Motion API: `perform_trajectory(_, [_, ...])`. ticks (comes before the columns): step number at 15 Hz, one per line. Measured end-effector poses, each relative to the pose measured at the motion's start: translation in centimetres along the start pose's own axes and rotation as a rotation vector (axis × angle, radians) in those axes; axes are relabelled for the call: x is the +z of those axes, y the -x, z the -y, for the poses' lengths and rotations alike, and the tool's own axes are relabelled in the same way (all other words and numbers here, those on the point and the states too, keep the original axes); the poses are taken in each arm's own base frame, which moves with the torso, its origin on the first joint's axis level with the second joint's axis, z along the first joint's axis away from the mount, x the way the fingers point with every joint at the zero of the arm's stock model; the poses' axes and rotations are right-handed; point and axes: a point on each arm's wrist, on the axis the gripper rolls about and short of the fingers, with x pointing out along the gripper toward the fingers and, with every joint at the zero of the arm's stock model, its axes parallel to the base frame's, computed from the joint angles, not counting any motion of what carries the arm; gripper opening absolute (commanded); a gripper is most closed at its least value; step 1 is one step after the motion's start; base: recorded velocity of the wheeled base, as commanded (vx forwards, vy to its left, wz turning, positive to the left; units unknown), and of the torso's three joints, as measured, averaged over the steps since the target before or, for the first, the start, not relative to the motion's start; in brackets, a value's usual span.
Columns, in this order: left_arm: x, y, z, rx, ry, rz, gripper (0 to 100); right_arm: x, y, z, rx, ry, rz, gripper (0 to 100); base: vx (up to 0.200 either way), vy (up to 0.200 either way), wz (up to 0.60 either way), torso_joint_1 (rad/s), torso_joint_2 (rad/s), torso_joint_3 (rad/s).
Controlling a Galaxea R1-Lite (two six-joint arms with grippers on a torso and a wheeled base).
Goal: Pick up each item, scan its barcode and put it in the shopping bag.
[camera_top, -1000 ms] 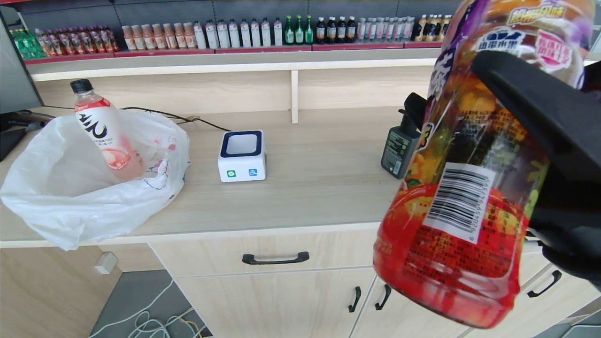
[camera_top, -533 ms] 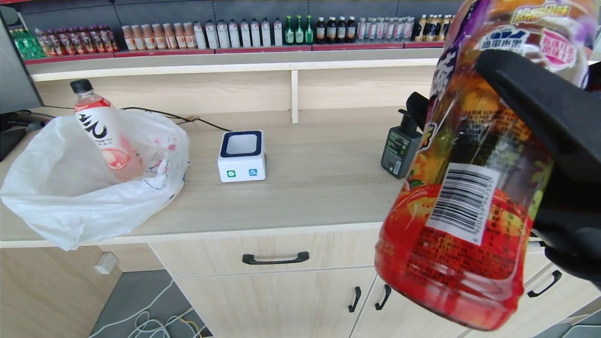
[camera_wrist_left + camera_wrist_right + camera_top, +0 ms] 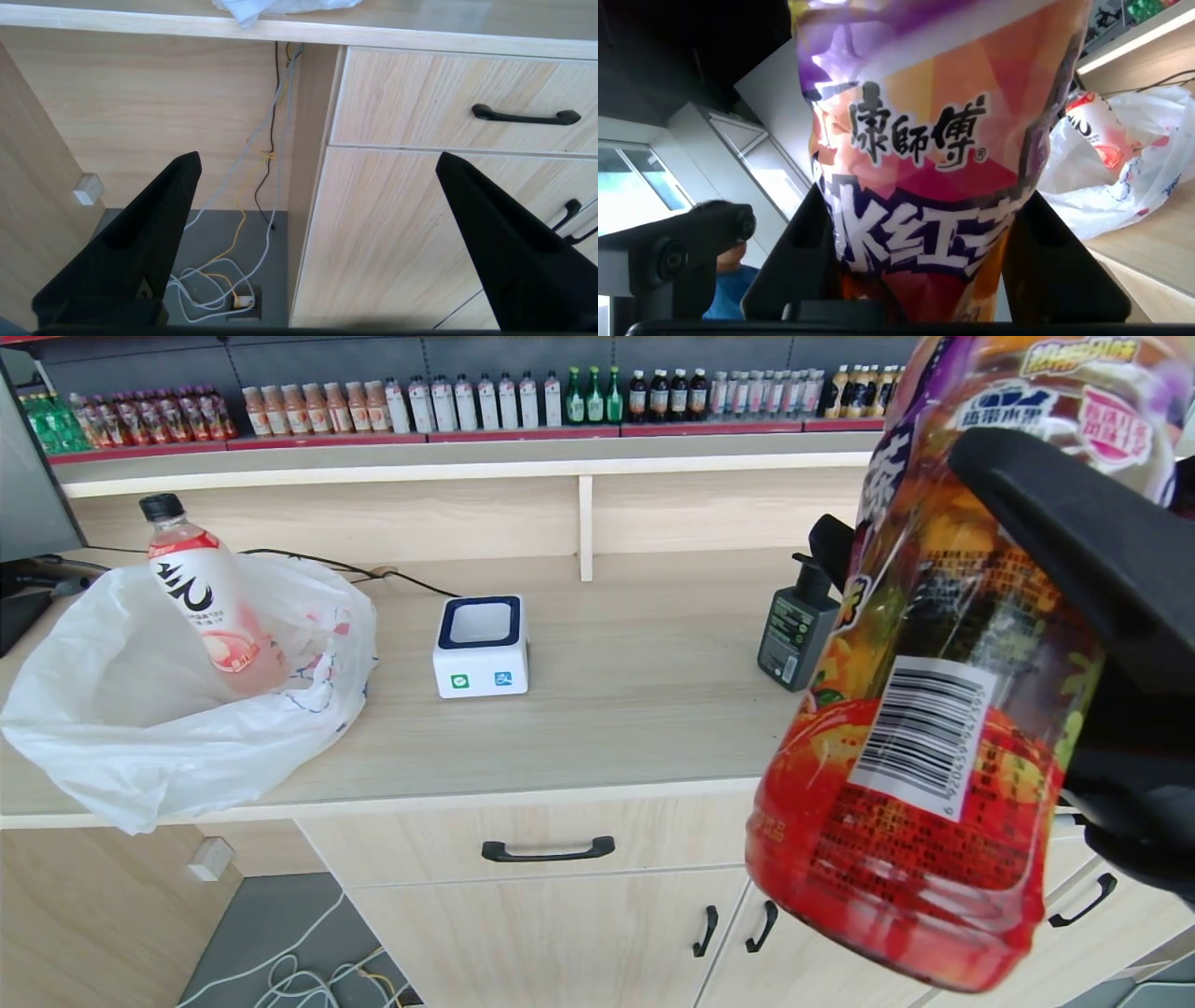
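A large bottle of red-orange drink [image 3: 934,709] hangs tilted close in front of the head camera at the right, its white barcode label [image 3: 920,733] facing the camera. My right gripper [image 3: 896,499] is shut on its upper body, and the right wrist view shows the bottle [image 3: 924,159] clamped between the black fingers [image 3: 799,252]. A white shopping bag [image 3: 140,709] lies on the counter's left end with a pink-and-white bottle [image 3: 210,602] leaning in it. My left gripper [image 3: 318,243] hangs open below the counter edge, facing the cabinet front, holding nothing.
A white scanner box with a blue rim [image 3: 481,649] sits mid-counter. A dark pump bottle [image 3: 794,635] stands behind the held bottle. A cable [image 3: 373,569] runs along the counter's back. Drawers with black handles [image 3: 548,849] lie below; drink shelves [image 3: 467,401] line the back wall.
The held bottle has hardly moved with my right gripper. The bag, the scanner box and the counter items have stayed put.
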Motion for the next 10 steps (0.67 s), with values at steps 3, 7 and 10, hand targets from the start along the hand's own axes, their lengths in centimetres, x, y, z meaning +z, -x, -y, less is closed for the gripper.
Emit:
perform_trajectory(3, [0.0, 0.0, 0.0, 0.0, 0.0, 0.0, 100, -0.01, 0.02, 0.0, 0.0, 0.0, -0.002, 0, 0.0, 0.0, 0.0, 0.0, 0.0, 0.0])
perform_trajectory(7, [0.0, 0.0, 0.0, 0.0, 0.0, 0.0, 100, -0.09, 0.07, 0.02, -0.002, 0.004, -0.004, 0, 0.0, 0.0, 0.0, 0.0, 0.0, 0.0])
perform_trajectory(10, [0.0, 0.0, 0.0, 0.0, 0.0, 0.0, 100, -0.26, 0.21, 0.12, -0.008, 0.043, -0.011, 0, 0.0, 0.0, 0.0, 0.0, 0.0, 0.0])
